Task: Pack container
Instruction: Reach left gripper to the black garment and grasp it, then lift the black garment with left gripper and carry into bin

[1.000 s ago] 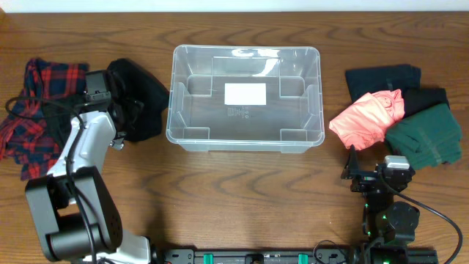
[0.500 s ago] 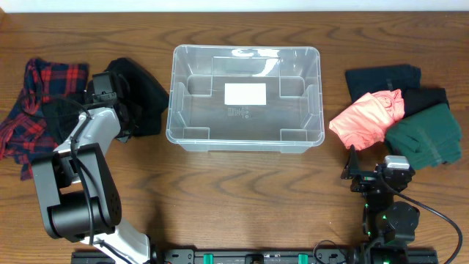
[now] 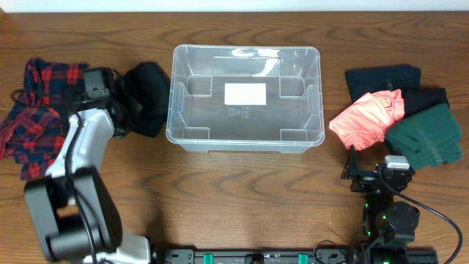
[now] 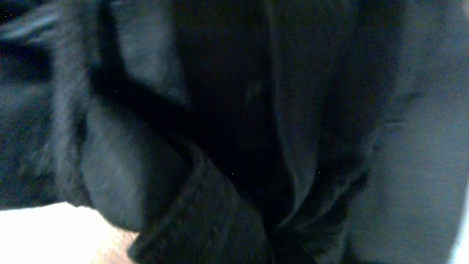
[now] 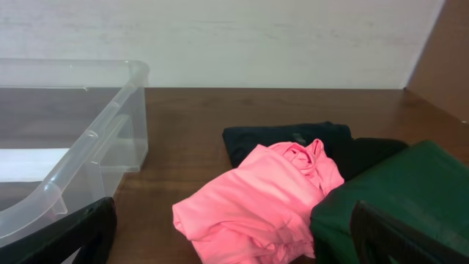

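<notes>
Now: left arm at the black garment [image 3: 149, 95], container [image 3: 316, 110] mid-table.
The clear container stands upright between two clothing piles, white label [image 3: 245, 94] on its base. The left gripper [image 3: 126, 103] is pressed into the black garment just beside the container's left wall. Dark fabric fills its wrist view, so I cannot tell its grip. The right gripper [image 5: 234, 227] has its fingers apart, facing the pink garment [image 5: 256, 198].

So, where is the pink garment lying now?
In the overhead view, the pink garment lies on the table's right side, right of the container and touching the green garment.
</notes>
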Action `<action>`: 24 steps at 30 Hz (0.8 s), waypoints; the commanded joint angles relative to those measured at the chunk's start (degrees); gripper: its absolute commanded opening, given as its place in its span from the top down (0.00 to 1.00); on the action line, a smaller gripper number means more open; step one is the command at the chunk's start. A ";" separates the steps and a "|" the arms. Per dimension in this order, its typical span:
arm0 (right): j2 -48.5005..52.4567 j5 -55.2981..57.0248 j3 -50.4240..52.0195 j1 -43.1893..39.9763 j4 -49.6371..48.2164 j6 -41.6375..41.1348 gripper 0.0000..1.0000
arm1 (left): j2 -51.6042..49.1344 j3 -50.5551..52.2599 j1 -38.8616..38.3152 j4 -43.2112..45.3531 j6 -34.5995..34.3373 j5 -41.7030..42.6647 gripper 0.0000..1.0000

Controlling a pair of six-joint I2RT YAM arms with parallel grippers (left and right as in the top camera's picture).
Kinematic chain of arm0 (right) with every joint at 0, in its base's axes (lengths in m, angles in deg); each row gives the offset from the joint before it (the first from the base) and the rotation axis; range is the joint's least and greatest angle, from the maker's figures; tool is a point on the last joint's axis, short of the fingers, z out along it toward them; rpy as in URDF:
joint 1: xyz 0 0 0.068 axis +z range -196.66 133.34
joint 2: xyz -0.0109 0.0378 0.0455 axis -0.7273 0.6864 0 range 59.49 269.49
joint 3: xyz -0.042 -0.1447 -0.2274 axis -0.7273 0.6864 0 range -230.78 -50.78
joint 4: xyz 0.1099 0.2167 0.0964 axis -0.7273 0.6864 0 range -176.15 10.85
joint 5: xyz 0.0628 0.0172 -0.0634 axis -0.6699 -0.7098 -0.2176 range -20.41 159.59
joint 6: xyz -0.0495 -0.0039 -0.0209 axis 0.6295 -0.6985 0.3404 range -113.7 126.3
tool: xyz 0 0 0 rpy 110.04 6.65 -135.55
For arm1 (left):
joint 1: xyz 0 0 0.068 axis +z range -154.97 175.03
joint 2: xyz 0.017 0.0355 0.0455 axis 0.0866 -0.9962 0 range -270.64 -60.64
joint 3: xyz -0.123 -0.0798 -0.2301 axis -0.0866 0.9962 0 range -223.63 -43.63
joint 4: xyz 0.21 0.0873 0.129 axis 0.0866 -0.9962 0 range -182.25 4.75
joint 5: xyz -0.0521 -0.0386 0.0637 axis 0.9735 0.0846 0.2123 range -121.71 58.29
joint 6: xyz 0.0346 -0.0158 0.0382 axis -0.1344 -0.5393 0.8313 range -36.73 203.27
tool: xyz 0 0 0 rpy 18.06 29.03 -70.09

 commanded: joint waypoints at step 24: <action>0.00 -0.17 0.11 0.59 0.22 0.85 0.01 | 29.49 -8.11 -17.14 -2.71 -7.15 -1.07 0.94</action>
